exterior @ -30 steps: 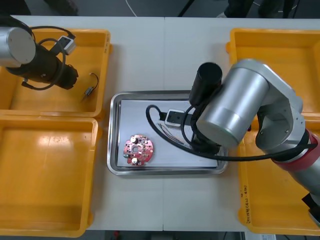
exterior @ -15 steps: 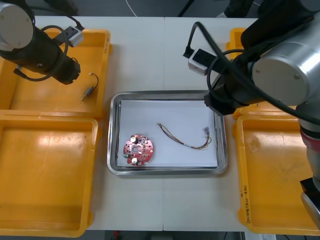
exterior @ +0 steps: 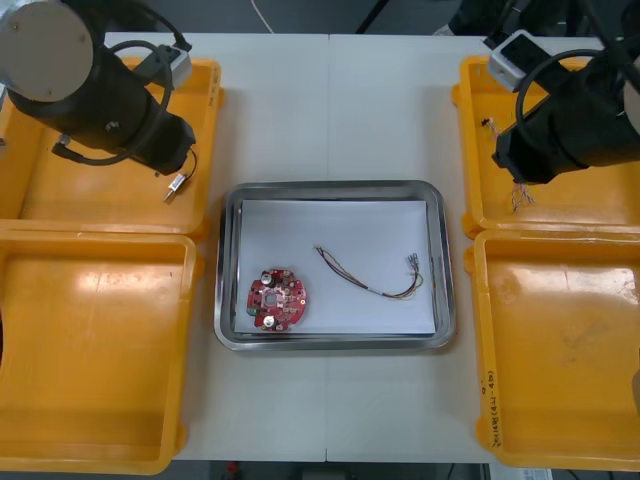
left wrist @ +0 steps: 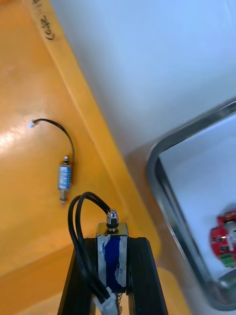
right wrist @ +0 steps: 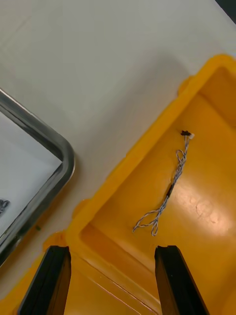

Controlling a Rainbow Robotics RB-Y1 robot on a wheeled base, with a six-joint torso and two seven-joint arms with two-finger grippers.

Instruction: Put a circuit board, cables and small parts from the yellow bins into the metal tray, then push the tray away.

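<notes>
My left gripper (left wrist: 112, 243) is shut on a small metal part (left wrist: 112, 256) with a blue body and a looped black lead, above the far left yellow bin (left wrist: 29, 147) near its inner wall. A second small metal part (left wrist: 64, 176) lies on that bin's floor (exterior: 178, 183). My right gripper (right wrist: 113, 280) is open over the corner of the far right yellow bin (right wrist: 206, 216), just short of a twisted blue and white cable (right wrist: 169, 189). The metal tray (exterior: 228, 270) holds a round red circuit board (exterior: 277, 299) and a red and yellow cable (exterior: 370, 278).
Both near yellow bins (exterior: 90, 350) (exterior: 560, 350) flank the tray. The left arm (exterior: 110, 100) hangs over the far left bin, the right arm (exterior: 575, 125) over the far right one. Bare table (exterior: 330, 110) lies beyond the tray.
My right arm has swung from over the tray to the far right bin, leaving the red and yellow cable in the tray. My left arm has shifted right, toward the tray.
</notes>
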